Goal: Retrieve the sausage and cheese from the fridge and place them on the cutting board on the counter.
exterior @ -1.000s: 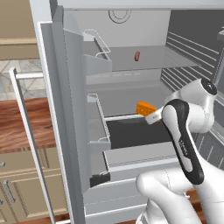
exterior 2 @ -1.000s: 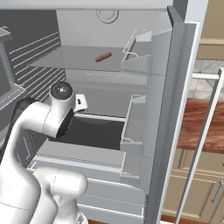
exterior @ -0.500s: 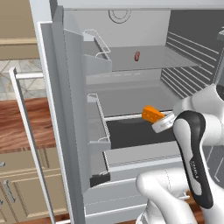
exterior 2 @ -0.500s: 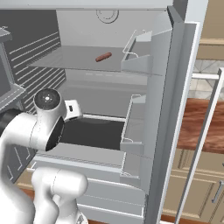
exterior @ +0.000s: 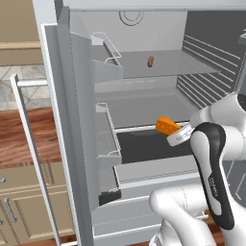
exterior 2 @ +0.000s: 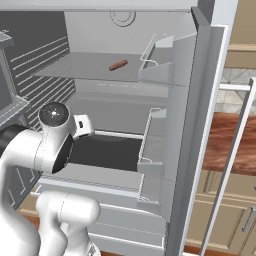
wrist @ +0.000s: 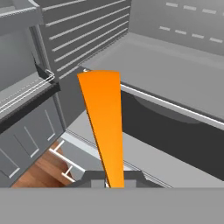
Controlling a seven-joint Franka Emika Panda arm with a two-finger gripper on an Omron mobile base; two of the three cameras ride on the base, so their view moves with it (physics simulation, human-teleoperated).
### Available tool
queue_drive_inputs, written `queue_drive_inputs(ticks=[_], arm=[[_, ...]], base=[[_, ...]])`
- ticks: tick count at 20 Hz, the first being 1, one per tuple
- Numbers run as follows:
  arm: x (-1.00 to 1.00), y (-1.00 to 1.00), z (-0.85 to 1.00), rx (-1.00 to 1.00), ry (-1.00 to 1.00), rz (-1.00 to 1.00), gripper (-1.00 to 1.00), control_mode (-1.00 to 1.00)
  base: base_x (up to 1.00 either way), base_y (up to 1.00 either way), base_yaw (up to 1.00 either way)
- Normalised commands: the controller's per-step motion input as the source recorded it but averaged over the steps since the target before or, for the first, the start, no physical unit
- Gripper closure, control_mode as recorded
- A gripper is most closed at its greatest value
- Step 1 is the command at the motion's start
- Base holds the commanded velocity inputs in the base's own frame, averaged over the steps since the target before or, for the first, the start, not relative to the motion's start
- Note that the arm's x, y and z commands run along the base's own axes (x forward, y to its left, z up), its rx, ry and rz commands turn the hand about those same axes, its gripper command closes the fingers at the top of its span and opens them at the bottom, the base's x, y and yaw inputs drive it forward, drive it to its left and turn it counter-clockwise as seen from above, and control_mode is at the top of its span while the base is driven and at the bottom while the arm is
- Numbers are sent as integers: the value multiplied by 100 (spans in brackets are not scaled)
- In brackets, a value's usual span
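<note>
The cheese (exterior: 165,125), an orange wedge, is held just in front of the fridge's (exterior: 72,120) middle shelf, with my gripper (exterior: 174,134) shut on its near end. In the hand view the cheese (wrist: 105,127) rises as a long orange strip from between my gripper's (wrist: 114,180) fingertips. The sausage (exterior: 151,61), small and reddish-brown, lies on the upper shelf, above and behind the gripper; the right base view shows the sausage (exterior 2: 118,65) there too. The counter (exterior: 29,139) runs beside the fridge. The cutting board is out of view.
The fridge's open door (exterior 2: 185,100) carries wire-fronted bins (exterior 2: 152,150) and stands between the interior and the counter (exterior 2: 232,145). A dark drawer (exterior: 144,144) sits under the middle shelf. Beige cabinets (exterior: 19,206) lie below the counter. A ribbed fridge wall (exterior: 206,72) is at the right.
My arm has moved slightly with the cheese in its grip; the cheese shifted a little right and down in the left base view. The sausage has not moved.
</note>
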Motion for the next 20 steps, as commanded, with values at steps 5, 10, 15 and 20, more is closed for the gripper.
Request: queue_drive_inputs(ticks=[5,10,15,20], arm=[[0,0,0,0,0,0,100,-100],[-76,-8,-11,0,-7,0,100,-100],[-100,-11,-9,0,-16,0,100,-100],[-23,43,-1,-7,-1,0,100,-100]], base=[[0,0,0],[0,0,0],[0,0,0],[0,0,0]])
